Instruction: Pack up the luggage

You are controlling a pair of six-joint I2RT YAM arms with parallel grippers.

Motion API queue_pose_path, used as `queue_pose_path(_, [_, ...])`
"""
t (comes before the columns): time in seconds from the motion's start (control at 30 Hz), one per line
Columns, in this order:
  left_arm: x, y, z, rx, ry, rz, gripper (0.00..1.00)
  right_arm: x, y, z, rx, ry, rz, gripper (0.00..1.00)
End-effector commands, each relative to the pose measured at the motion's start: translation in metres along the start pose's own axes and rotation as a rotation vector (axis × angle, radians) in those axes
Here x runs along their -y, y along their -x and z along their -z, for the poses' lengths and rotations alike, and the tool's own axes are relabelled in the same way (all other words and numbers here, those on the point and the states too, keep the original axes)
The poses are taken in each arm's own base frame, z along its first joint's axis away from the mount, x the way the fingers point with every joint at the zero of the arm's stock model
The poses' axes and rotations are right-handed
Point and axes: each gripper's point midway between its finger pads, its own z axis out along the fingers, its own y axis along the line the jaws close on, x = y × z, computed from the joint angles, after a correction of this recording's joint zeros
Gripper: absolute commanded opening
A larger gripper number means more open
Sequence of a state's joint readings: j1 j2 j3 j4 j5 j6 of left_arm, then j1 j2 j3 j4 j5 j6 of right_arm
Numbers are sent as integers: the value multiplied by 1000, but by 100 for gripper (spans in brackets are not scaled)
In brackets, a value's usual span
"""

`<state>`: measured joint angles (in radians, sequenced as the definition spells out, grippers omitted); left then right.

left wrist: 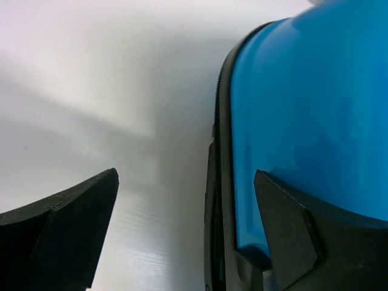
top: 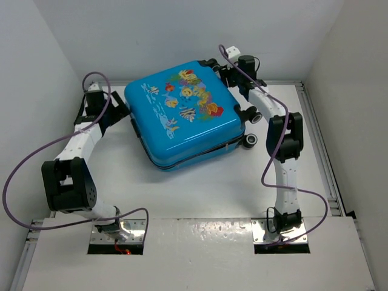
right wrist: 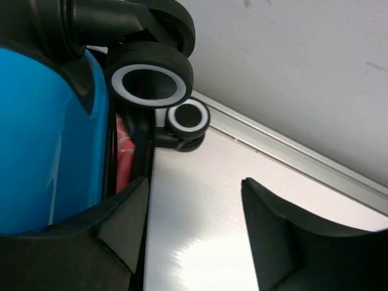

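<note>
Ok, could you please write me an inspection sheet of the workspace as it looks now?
Surface: white table, glossy.
Job's things: blue luggage lies flat with its lid up, wheels towards the right arm; something red shows in its seam.
Clutter: nothing seen.
Grippers: left gripper open at the luggage's left edge; right gripper open beside the wheels.
Cables: purple cables loop along both arms.
Surroundings: white walls on three sides; metal rail at the table's right edge.
</note>
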<state>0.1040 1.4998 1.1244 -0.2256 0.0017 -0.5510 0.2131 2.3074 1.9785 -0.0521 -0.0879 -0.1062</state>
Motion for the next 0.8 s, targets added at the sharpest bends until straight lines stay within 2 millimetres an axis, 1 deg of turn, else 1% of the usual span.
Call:
queue_pose_path(0.0, [1, -7, 8, -41, -63, 115, 98, -38, 82, 42, 163, 71, 4, 62])
queue_pose_path(0.03, [-7, -14, 6, -54, -46, 123, 96, -32, 76, 48, 150, 77, -31, 60])
queue_pose_path(0.07, [-21, -16, 6, -63, -17, 127, 95, -2, 59, 55, 121, 45, -70, 56])
queue_pose_path(0.1, [-25, -17, 8, -63, -16, 135, 93, 2, 95, 90, 198, 75, -122, 56])
queue_pose_path(0.13, [-32, -20, 7, -68, -1, 144, 93, 4, 96, 100, 204, 92, -145, 54])
queue_pose_path(0.17, [-38, -26, 10, -88, -15, 164, 93, 1, 60, 103, 132, 112, -176, 54])
queue_pose_path(0.2, [-41, -29, 11, -102, -21, 173, 93, 13, 87, 141, 200, 128, -183, 54])
queue_pose_path(0.23, [-47, -28, 9, -89, -31, 185, 92, 1, 45, 143, 118, 158, -213, 54])
queue_pose_path(0.27, [-42, -30, 10, -106, -87, 181, 90, 9, 67, 178, 174, 145, -201, 54])
queue_pose_path(0.3, [-44, -29, 11, -106, -92, 176, 89, 8, 60, 185, 167, 145, -204, 54])
queue_pose_path(0.33, [-46, -30, 13, -106, -81, 157, 89, -4, 21, 187, 87, 160, -227, 54])
queue_pose_path(0.37, [-55, -32, 16, -104, -66, 153, 89, -1, 15, 195, 76, 149, -233, 54])
queue_pose_path(0.4, [-60, -38, 16, -117, -67, 139, 86, -2, 11, 217, 69, 146, -254, 54])
queue_pose_path(0.43, [-63, -44, 16, -128, -63, 125, 84, -1, 6, 226, 63, 161, -267, 54])
queue_pose_path(0.47, [-65, -50, 15, -140, -59, 117, 84, -9, 6, 246, 74, 181, -257, 53])
queue_pose_path(0.5, [-59, -60, 11, -163, -71, 105, 83, -18, -16, 250, 22, 198, -276, 53])
queue_pose_path(0.53, [-52, -64, 7, -176, -97, 96, 83, -28, -21, 257, 14, 245, -258, 53])
queue_pose_path(0.57, [-42, -61, 1, -162, -133, 118, 83, -40, -34, 272, -15, 269, -264, 53])
queue_pose_path(0.6, [-20, -62, -1, -177, -223, 121, 83, -39, -48, 281, -54, 276, -287, 53])
queue_pose_path(0.63, [-12, -66, -9, -197, -249, 132, 83, -44, -55, 287, -73, 296, -285, 53])
queue_pose_path(0.67, [11, -52, -13, -171, -306, 124, 83, -60, -62, 302, -80, 356, -270, 53])
queue_pose_path(0.7, [26, -48, -13, -172, -359, 108, 83, -68, -69, 308, -101, 381, -284, 53])
queue_pose_path(0.73, [33, -48, -19, -182, -369, 99, 83, -75, -67, 315, -92, 405, -286, 55])
queue_pose_path(0.77, [39, -44, -21, -178, -381, 91, 83, -86, -77, 320, -116, 437, -301, 55])
